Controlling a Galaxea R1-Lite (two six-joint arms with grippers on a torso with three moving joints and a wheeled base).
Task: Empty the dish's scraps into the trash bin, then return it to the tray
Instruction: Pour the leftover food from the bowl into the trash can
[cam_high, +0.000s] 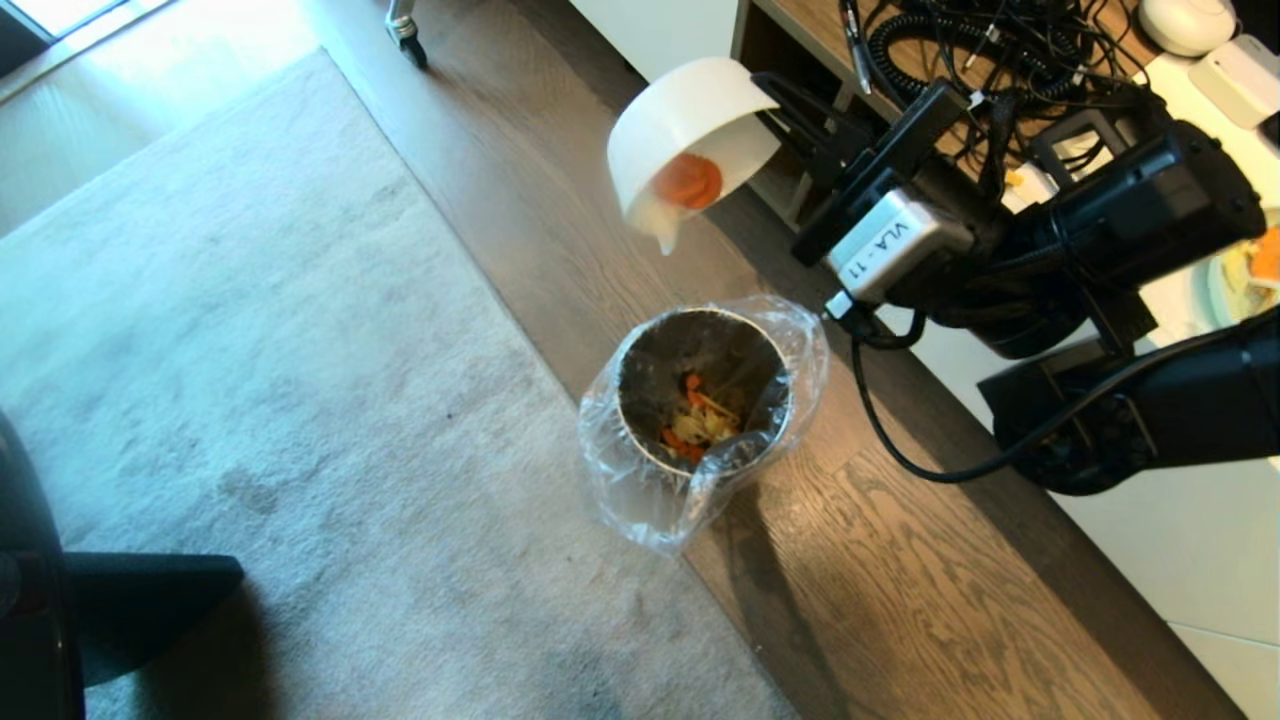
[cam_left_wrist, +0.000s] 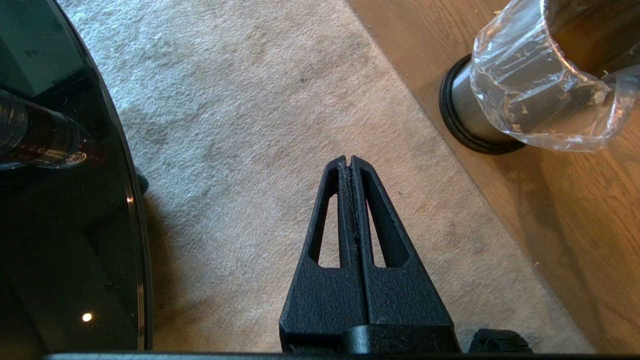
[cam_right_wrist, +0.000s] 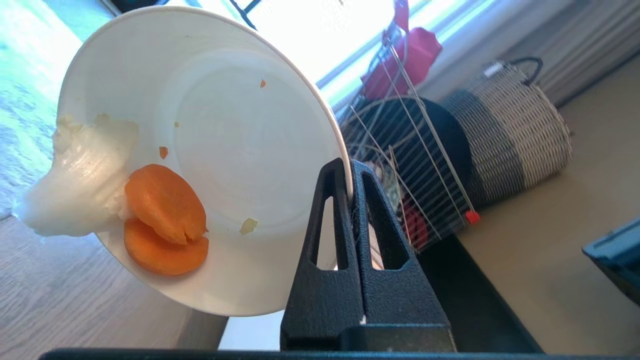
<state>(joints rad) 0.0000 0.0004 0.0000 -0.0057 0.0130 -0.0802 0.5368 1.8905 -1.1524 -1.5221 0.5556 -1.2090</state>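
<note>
right gripper (cam_right_wrist: 350, 172) fingers grasping tilted dish (cam_high: 690, 130) rim, wrist label "vla-11" (cam_high: 888, 240), left gripper (cam_left_wrist: 350, 162) fingers clenched

A lived-in home room here: pale carpet (cam_high: 250, 330) meeting a dark wood floor (cam_high: 900, 600), a glossy black round tabletop (cam_left_wrist: 75, 225) at the edge, a woven basket (cam_right_wrist: 515, 135) on the floor near a bright window, and tangled cables (cam_high: 960, 50) heaped on a wooden shelf
</note>
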